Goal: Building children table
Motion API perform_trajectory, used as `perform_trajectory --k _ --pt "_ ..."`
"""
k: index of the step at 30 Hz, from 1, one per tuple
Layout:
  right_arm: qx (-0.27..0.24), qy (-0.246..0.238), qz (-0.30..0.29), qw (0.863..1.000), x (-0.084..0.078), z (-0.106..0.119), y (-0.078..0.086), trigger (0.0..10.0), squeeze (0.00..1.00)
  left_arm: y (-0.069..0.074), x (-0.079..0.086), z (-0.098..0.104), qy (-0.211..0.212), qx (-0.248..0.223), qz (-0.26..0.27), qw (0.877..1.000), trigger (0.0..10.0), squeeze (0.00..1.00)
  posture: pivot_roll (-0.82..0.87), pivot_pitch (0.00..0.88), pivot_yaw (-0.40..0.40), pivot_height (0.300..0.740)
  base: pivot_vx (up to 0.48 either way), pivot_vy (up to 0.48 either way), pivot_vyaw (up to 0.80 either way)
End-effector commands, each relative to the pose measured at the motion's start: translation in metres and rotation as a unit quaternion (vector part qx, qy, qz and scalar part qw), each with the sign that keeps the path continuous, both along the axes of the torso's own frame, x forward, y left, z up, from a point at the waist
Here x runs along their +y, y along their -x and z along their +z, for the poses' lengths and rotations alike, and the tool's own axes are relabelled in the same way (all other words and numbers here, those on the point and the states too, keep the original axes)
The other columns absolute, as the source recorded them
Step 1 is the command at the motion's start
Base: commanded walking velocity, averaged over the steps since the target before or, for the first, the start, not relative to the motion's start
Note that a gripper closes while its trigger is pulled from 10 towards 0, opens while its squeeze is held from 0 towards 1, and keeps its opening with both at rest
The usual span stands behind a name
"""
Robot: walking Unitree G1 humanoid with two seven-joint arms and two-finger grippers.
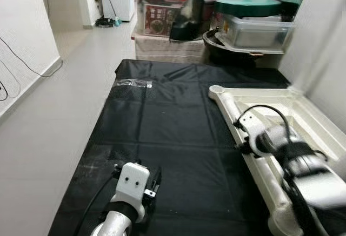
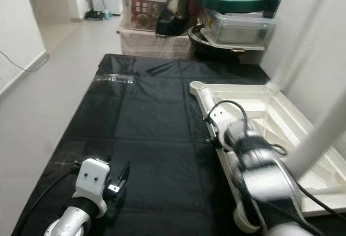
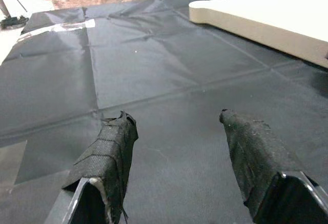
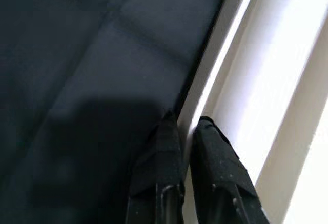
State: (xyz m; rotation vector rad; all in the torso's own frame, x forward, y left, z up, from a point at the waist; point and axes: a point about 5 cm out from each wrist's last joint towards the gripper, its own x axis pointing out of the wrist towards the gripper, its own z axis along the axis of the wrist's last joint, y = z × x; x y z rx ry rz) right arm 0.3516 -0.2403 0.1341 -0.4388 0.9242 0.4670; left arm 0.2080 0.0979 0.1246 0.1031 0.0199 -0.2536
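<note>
A white plastic children's table top [image 1: 303, 118] is lying upside down on the right side of a black creased table sheet [image 1: 162, 128], its raised rim facing up and its rounded corner socket pointing to the far left. The right gripper [image 4: 185, 126] is reaching down to the table top's left rim, its two black fingers [image 4: 161, 152] pinching that thin white edge between them, one on the sheet side and one on the inner side. The left gripper [image 3: 174, 124] is hovering low over the near left part of the sheet, its fingers spread wide apart and holding nothing. A white table leg [image 2: 319, 133] is standing blurred at the near right. Beyond the sheet's far edge, a clear storage box with an orange lid [image 1: 160, 8] and a round green lid [image 1: 247, 5] on stacked containers are sitting against the wall.
</note>
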Motion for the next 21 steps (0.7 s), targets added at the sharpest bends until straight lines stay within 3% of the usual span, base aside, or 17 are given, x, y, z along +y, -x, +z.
perform_trajectory --k 1,5,8,10,11,13,15,20,21 --pt "0.025 -0.046 0.146 0.988 0.044 -0.014 0.005 0.0 0.00 0.001 0.000 -0.003 -0.003 0.008 0.000 1.000 10.0 0.00 0.05 0.041 -0.086 0.740 0.000 0.000 0.00" --pt "0.034 -0.043 0.206 0.977 0.041 -0.015 0.015 0.0 0.00 0.001 0.000 -0.003 -0.003 0.008 0.000 1.000 10.0 0.00 0.06 0.039 -0.085 0.740 0.000 0.000 0.00" --pt "0.072 -0.045 0.314 0.946 0.028 -0.014 0.036 0.0 0.00 0.001 0.001 -0.003 -0.005 0.007 0.001 1.000 10.0 0.00 0.06 0.028 -0.088 0.740 0.000 0.000 0.00" --pt "0.072 -0.045 0.314 0.946 0.028 -0.014 0.036 0.0 0.00 0.001 0.001 -0.003 -0.005 0.007 0.001 1.000 10.0 0.00 0.06 0.028 -0.088 0.740 0.000 0.000 0.00" --pt "0.083 -0.068 0.358 0.928 0.025 -0.007 0.044 0.0 0.00 0.002 0.001 -0.004 -0.006 0.007 0.001 1.000 10.0 0.00 0.06 0.025 -0.088 0.740 0.000 0.000 0.00" --pt "0.083 -0.068 0.358 0.928 0.025 -0.007 0.044 0.0 0.00 0.002 0.001 -0.004 -0.006 0.007 0.001 1.000 10.0 0.00 0.06 0.025 -0.088 0.740 0.000 0.000 0.00" --pt "0.065 -0.060 0.387 0.918 0.022 -0.003 0.045 0.0 0.00 0.002 0.001 -0.004 -0.007 0.007 0.000 1.000 10.0 0.00 0.06 0.017 -0.087 0.740 0.000 0.000 0.00" --pt "0.031 -0.043 0.395 0.917 0.020 -0.003 0.041 0.0 0.00 0.002 0.001 -0.005 -0.009 0.007 -0.002 1.000 10.0 0.00 0.06 0.013 -0.086 0.740 0.000 0.000 0.00" --pt "-0.061 -0.016 0.416 0.907 0.024 0.004 0.031 7.0 0.00 0.002 0.001 -0.005 -0.009 0.008 -0.003 1.000 10.0 0.00 0.06 0.008 -0.084 0.740 0.000 0.000 0.00"
